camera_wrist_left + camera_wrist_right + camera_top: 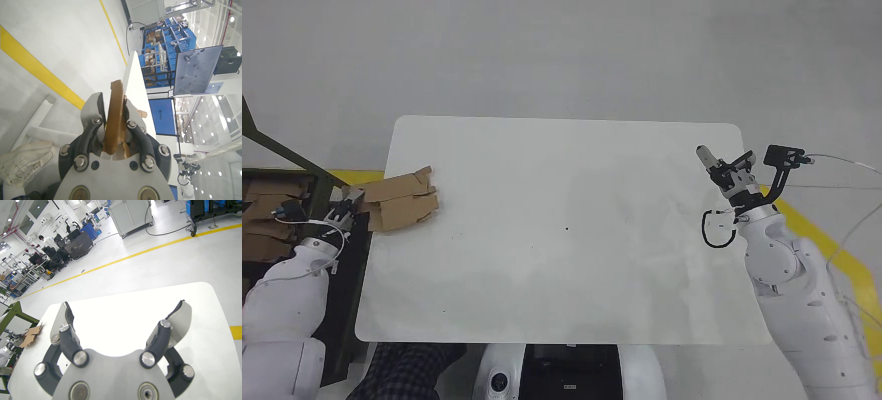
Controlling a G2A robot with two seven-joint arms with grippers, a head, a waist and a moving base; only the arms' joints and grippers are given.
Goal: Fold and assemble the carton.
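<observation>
Carton [402,200] count: one, a flat brown cardboard blank with its flaps unfolded. It lay on the left edge of the table [562,290], with its outer end projecting past that edge. In the right wrist view the carton [30,337] appeared at the table's far left edge.

Table count: one, white, with rounded corners.

Gripper count: two.

Left gripper [354,206]: positioned just off the table's left edge, at the carton's outer end. In the left wrist view, the left gripper [113,100] had its fingers [99,108] closing around the cardboard, not yet pinching the carton [114,121] edge-on between the pads. The cardboard ran from deep in the jaws out past the fingertips.

Right gripper [723,158]: positioned over the table's right edge, well apart from the carton. In the right wrist view, the right gripper [123,303] had its fingers [67,313] spread wide, holding and touching nothing.

Rack [287,180] count: one, dark green, beside the table's left edge. It held further flat cardboard [267,212]; the number of pieces could not be determined.
</observation>
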